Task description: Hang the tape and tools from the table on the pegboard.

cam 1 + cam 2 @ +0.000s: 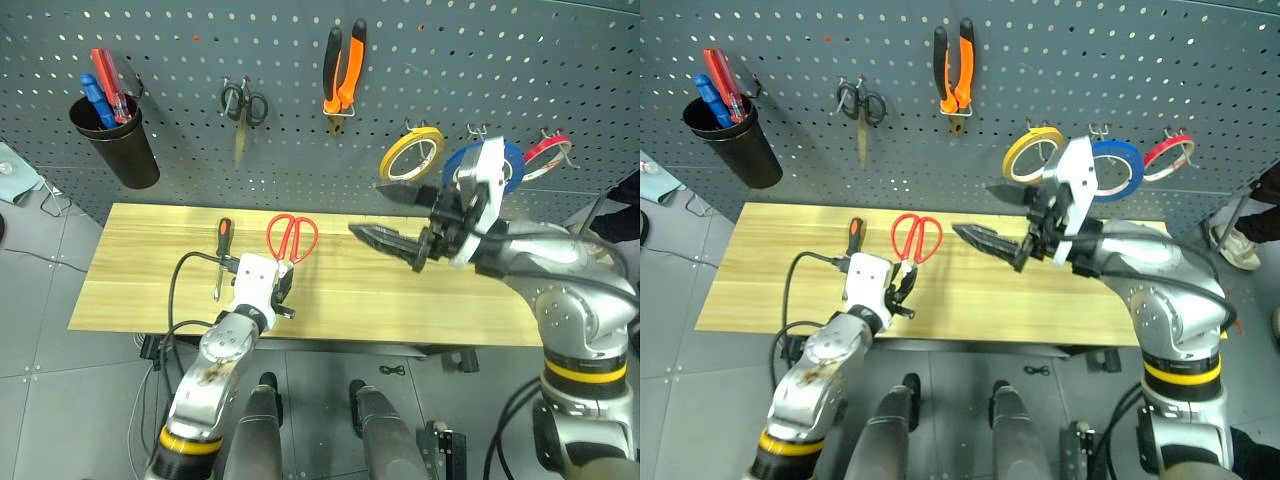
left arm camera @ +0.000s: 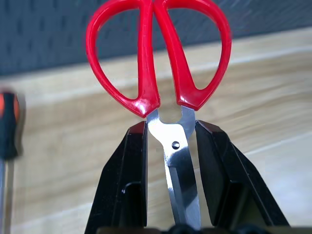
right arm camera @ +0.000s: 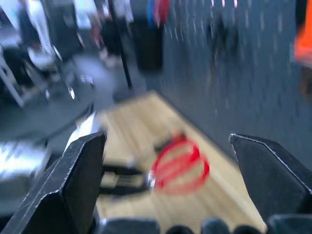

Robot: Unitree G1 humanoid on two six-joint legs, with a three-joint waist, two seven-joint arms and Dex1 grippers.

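Black cup [image 1: 120, 140] w/ screwdrivers [image 1: 105, 88]

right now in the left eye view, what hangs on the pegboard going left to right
black cup with tools → small dark-grey scissors → pliers → yellow tape ring → blue tape, partly behind the right arm → red tape ring

blurred: right wrist view, scissors [image 3: 179, 165] | cut off: screwdriver [image 2: 7, 146] at frame edge

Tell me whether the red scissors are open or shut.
Shut: the scissors have both handles pressed together, blades overlapped in the left claw.
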